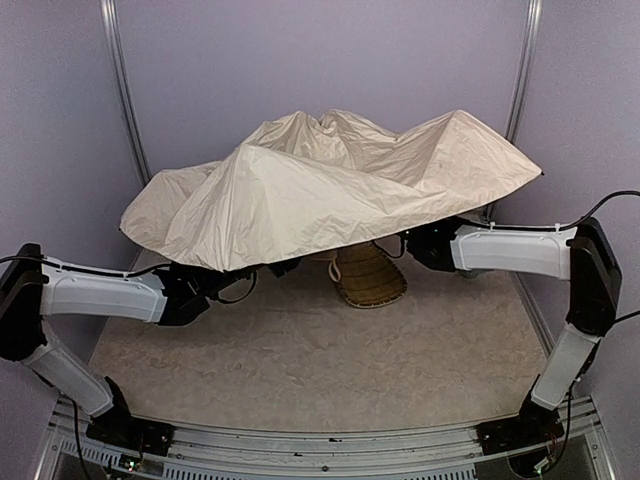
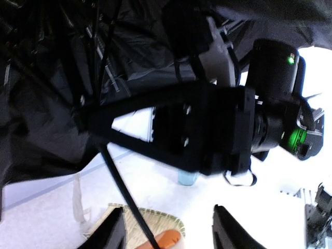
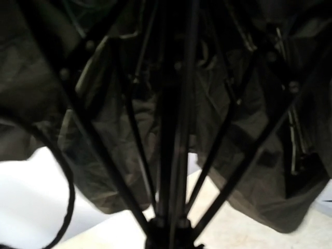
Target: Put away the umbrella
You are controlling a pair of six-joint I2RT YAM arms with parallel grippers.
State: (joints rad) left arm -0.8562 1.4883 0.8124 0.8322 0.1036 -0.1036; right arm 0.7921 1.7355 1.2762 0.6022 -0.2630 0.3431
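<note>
The umbrella (image 1: 330, 185), its cream canopy half-collapsed and sagging, hangs along the counter's (image 1: 300, 370) far edge, above a basket (image 1: 372, 280). I judge it light, with soft, slippery fabric and thin, bendable ribs (image 3: 228, 129). The stiff black shaft (image 3: 174, 155) is the place to grip. My right pincer (image 2: 89, 122) is clenched on it under the canopy. My left pincer (image 2: 168, 220) is released, jaws apart.

We hold our left gripper (image 2: 170, 210) under the umbrella (image 1: 330, 190) with fingers (image 2: 116, 231) apart, and our right gripper (image 2: 91, 122) there too, pinched on its frame.
</note>
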